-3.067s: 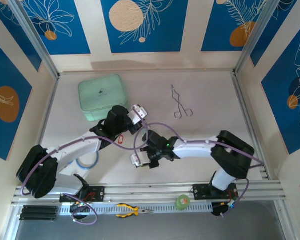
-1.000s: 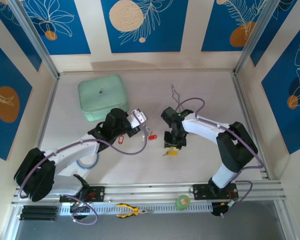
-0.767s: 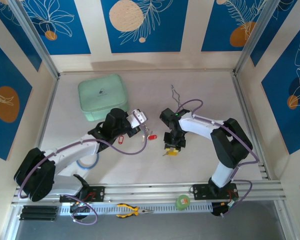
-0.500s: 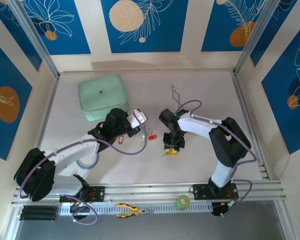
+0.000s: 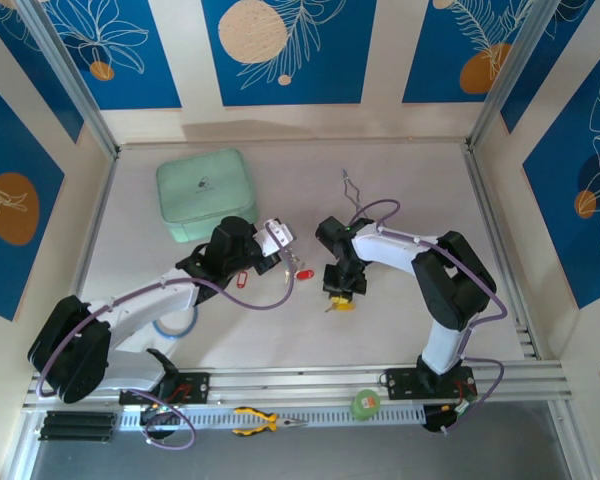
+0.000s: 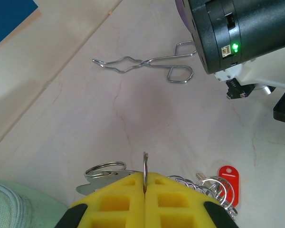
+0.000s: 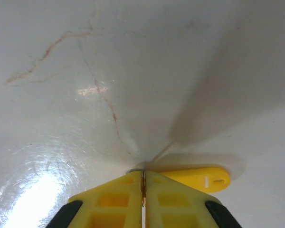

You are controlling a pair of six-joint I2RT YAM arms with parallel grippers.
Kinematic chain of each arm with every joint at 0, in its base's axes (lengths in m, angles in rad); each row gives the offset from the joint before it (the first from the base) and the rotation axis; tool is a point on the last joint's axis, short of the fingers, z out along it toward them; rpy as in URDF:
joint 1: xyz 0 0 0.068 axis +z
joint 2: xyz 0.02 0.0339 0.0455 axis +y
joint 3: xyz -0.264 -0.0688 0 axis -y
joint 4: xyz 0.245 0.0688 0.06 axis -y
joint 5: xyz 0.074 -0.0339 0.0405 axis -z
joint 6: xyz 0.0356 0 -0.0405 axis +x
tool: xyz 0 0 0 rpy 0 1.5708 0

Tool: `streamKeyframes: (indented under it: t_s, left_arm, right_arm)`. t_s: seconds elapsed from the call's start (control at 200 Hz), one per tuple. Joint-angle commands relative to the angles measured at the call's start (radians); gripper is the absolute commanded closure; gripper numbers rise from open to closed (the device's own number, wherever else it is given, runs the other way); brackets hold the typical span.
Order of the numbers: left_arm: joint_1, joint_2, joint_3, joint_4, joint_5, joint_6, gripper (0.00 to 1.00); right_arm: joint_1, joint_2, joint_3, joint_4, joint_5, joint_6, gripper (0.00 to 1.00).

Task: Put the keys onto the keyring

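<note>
Top external: right pincer (image 5: 339, 294) tip-down, tight

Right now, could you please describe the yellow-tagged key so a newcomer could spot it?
On the pale tabletop, find the right end effector pointing down near the middle. The small key with a yellow plastic tag is pinched at its tip, tag lying flat; the neighbouring key by the left end effector carries a red tag.

Red-tagged key (image 6: 229, 173), yellow-tagged key (image 7: 199, 178), mint-green case (image 5: 205, 190), silver tongs (image 6: 147, 61), blue floral wall panels (image 5: 320, 60)
</note>
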Motion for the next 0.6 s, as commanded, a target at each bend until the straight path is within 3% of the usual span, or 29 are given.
streamKeyframes:
  t_s: [0.0, 0.265, 0.595]
  left_arm:
    - [0.006, -0.025, -0.007, 0.009, 0.027, 0.02, 1.0]
    - [0.006, -0.029, -0.002, 0.003, 0.028, 0.023, 1.0]
    - [0.007, -0.073, -0.03, -0.012, 0.036, -0.028, 1.0]
  right_arm:
    - [0.001, 0.007, 0.022, -0.023, -0.006, -0.004, 0.95]
    - [0.006, -0.03, 0.022, -0.039, 0.017, -0.031, 1.0]
    - [0.045, -0.338, -0.127, 0.181, 0.033, -0.267, 1.0]
